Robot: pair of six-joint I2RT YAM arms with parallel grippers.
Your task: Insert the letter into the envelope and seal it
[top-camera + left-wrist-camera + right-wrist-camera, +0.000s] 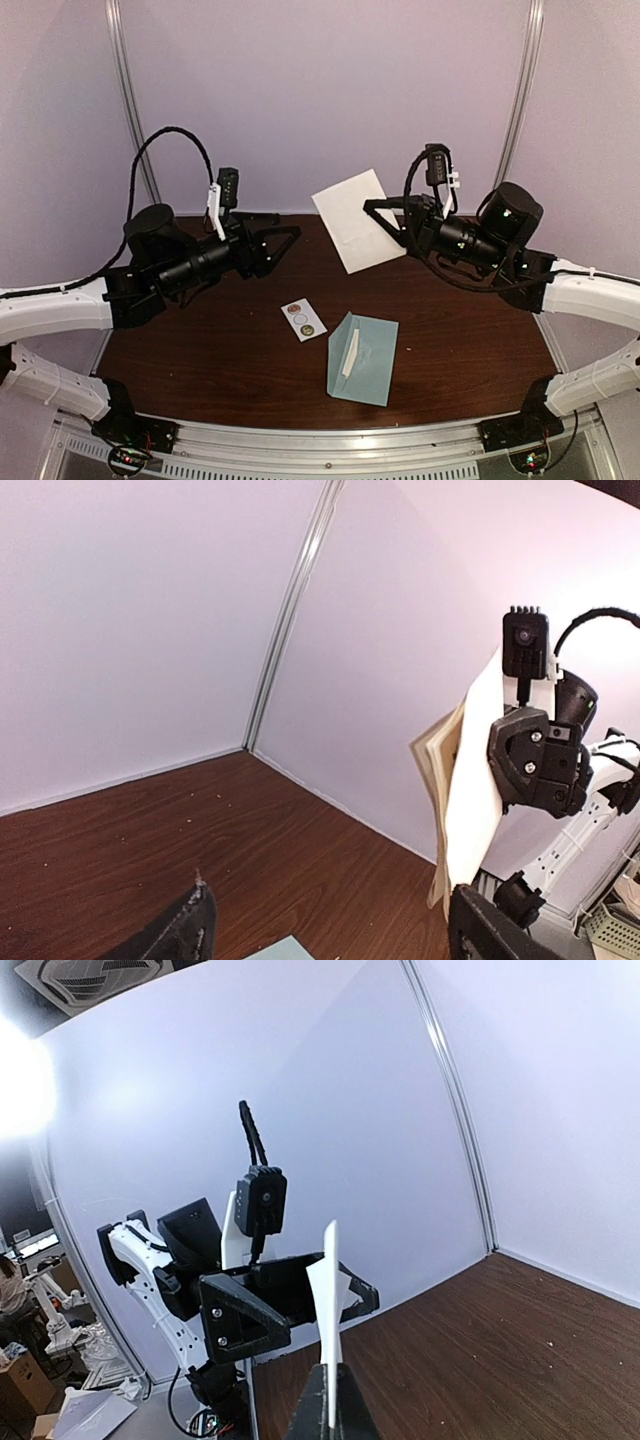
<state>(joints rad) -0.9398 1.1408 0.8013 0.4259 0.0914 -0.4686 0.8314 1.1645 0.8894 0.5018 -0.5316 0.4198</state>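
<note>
The letter (350, 220), a white folded sheet, hangs in the air over the back of the table, with my right gripper (380, 213) shut on its right edge. The right wrist view shows the letter (328, 1300) edge-on, rising from the closed fingers (318, 1415). My left gripper (285, 230) stands open to the left of the sheet, apart from it, with nothing between its fingers (190, 930). The left wrist view looks across at the letter (475, 780). The pale teal envelope (362, 358) lies flat near the table's front edge, a white strip on its left part.
A small white sticker strip (303, 319) with round stickers lies left of the envelope. The dark wood table (200, 340) is backed by pale walls with a metal rail (290, 610) in the corner. A corner of the envelope (285, 950) shows below the left gripper.
</note>
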